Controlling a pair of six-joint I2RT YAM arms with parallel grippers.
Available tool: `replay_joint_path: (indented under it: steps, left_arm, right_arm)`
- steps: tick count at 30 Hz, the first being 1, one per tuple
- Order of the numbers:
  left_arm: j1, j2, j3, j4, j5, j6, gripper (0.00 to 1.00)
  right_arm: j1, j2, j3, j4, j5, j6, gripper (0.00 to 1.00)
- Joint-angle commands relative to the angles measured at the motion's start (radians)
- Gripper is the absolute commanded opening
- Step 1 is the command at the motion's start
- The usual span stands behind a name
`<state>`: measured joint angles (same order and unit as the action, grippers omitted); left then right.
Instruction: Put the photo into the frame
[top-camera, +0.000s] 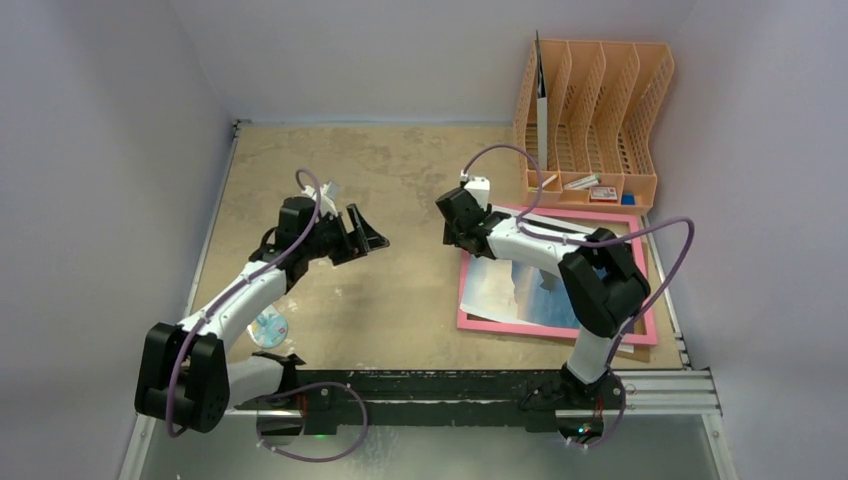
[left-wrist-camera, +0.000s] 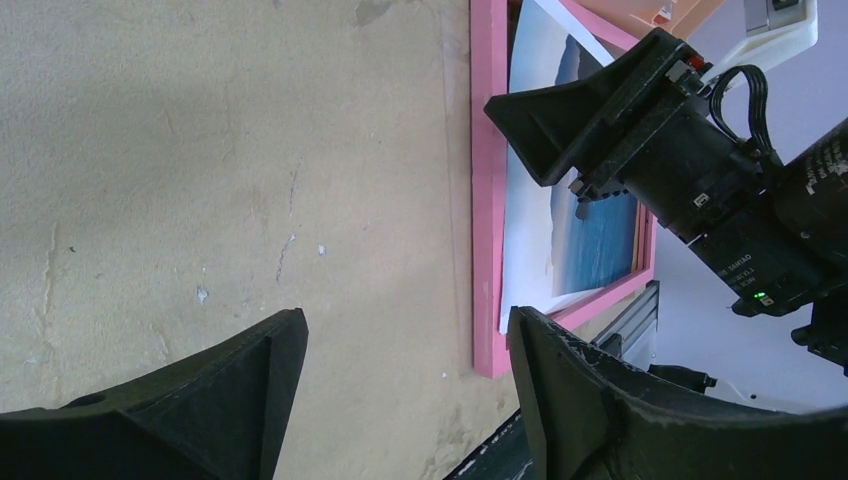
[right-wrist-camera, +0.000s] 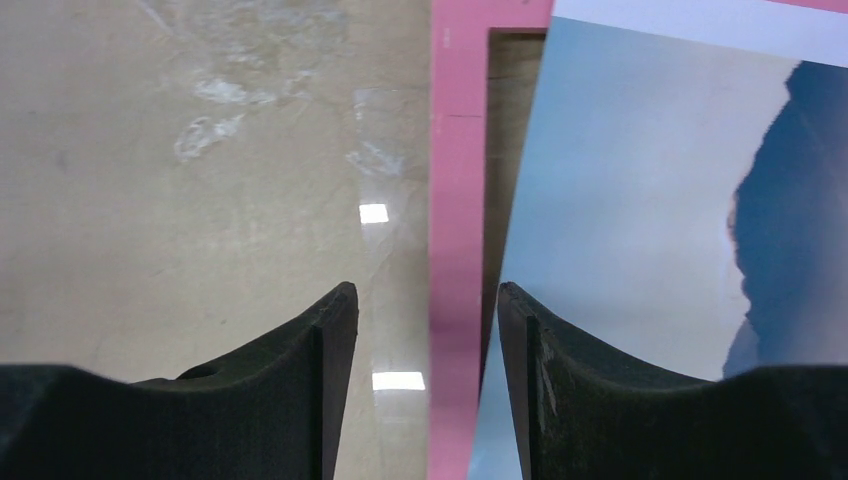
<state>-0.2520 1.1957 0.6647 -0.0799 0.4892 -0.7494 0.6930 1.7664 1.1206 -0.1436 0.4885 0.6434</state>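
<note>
The photo lies picture side up on the frame, but crooked: its left edge slants across the recess and seems to ride onto the pink rail at one end. The frame rests flat on the bench, just before the orange file rack. The right fingers hang spread and empty, straddling that rail. The left fingers are also spread and empty, over bare bench well apart. A sideways nudge could buckle the thin paper against the rail. With nothing bracing it, the frame could also skid and leave the photo askew.
</note>
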Motion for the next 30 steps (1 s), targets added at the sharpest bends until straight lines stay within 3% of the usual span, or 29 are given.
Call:
replay_joint_path:
  steps: [1,5,12,18,21,27,30]
  left_arm:
    - [-0.010,0.013,-0.017,0.059,-0.009,-0.012,0.76]
    - [-0.011,0.029,-0.019,0.060,-0.010,-0.010,0.76]
    - [-0.012,0.042,-0.017,0.056,-0.014,-0.004,0.75]
    - [-0.012,0.051,-0.023,0.048,-0.015,0.007,0.75]
    - [-0.012,0.059,-0.025,0.048,-0.015,0.008,0.75]
    - [-0.014,0.069,-0.025,0.053,-0.005,0.011,0.75]
    - [-0.026,0.075,-0.025,0.065,0.029,0.012,0.75]
  right_arm:
    - [0.002,0.032,0.053,-0.075,0.138,0.014,0.58]
    - [0.002,0.075,0.068,-0.054,0.109,0.001,0.58]
    - [0.002,0.119,0.093,-0.014,0.083,-0.010,0.39]
    - [0.002,0.127,0.107,-0.017,0.107,-0.005,0.47]
    - [0.002,0.142,0.112,-0.004,0.085,-0.005,0.46]
    - [-0.001,0.181,0.127,-0.001,0.092,0.030,0.38]
    - [0.000,0.165,0.122,0.002,0.094,0.057,0.21]
